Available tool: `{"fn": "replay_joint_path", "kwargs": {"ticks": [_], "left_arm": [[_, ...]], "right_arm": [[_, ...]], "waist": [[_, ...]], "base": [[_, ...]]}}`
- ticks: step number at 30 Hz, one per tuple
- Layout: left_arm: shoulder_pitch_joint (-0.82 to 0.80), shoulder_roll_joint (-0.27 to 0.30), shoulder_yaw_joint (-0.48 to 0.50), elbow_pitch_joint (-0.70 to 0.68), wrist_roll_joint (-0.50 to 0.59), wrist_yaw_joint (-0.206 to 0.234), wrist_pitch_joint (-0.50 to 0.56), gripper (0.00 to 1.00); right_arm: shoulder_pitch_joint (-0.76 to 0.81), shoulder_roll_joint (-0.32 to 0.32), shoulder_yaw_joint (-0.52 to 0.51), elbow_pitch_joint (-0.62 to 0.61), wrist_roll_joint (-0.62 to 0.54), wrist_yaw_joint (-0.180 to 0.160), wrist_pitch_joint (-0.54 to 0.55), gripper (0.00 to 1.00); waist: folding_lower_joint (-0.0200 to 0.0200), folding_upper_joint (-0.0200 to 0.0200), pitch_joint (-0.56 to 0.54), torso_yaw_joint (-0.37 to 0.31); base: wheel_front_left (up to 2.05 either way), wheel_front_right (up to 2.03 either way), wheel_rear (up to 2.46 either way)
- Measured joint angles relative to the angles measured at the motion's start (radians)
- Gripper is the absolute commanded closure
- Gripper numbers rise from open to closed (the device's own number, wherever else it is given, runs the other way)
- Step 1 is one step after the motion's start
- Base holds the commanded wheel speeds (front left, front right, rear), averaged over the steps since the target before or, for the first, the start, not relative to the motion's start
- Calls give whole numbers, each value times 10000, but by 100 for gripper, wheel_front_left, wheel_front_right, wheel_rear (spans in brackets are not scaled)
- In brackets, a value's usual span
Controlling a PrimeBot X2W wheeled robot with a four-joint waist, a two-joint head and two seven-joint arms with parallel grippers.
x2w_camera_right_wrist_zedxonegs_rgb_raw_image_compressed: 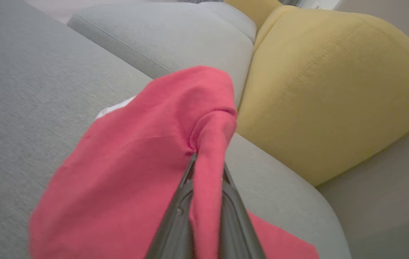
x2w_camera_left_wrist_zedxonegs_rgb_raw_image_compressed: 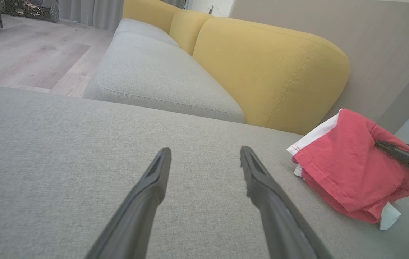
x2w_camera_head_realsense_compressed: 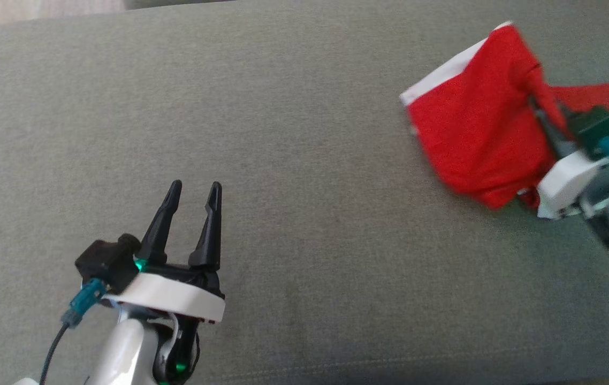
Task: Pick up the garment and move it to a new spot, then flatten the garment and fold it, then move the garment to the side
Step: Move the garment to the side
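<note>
I see garment [x2w_camera_head_realsense_compressed: 470,139] in matt red cloth, seat cushion [x2w_camera_head_realsense_compressed: 283,133] in coarse grey weave, left gripper [x2w_camera_head_realsense_compressed: 196,187] in matt black plastic

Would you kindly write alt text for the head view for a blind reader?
At the right edge, the right gripper pinches a red garment with white trim on a grey cushion; the left gripper stands open at lower left.

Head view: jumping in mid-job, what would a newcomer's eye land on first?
The red garment with white trim, bunched at the upper right of the grey seat cushion, with the right gripper shut on a fold of it. Next, the left gripper, open over bare cushion at the lower left.
</note>
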Motion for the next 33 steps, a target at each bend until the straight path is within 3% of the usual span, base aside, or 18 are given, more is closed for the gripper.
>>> {"fn": "replay_joint_path", "kwargs": {"ticks": [5, 12, 19, 29, 30, 32, 33], "left_arm": [[-1, 0, 13, -15, 105, -36, 0, 0], [-76, 0, 15, -15, 282, -161, 0, 0], [-401, 0, 42, 2, 355, -236, 0, 0], [-453, -2, 79, 33, 357, -343, 0, 0], [-453, -2, 79, 33, 357, -343, 0, 0], [-553, -2, 79, 46, 357, -345, 0, 0], [-621, -2, 81, 46, 357, -347, 0, 0]], "right_arm": [[8, -1243, 217, -978, 742, 0, 786, 100], [5, -2107, 65, -1080, 1605, 0, 1825, 100], [42, -2324, -961, -506, 1653, 0, 2924, 100], [455, -1889, -1985, -773, 1501, 0, 3864, 100], [455, -1889, -1985, -773, 1501, 0, 3864, 96], [452, -1799, -2142, -934, 1492, 0, 3875, 54], [452, -1764, -2174, -1018, 1494, 0, 3937, 2]], "waist": [[0, 0, 139, -268], [0, 0, 650, -379], [0, 0, 1066, -305], [1, 0, 1375, -355], [1, 0, 1375, -355], [0, 0, 1412, -351], [0, 0, 1420, -346]], "base": [[0, 0, 0], [0, 0, 0], [0, 0, 0], [0, 0, 0], [0, 0, 0], [0, 0, 0], [0, 0, 0]]}}
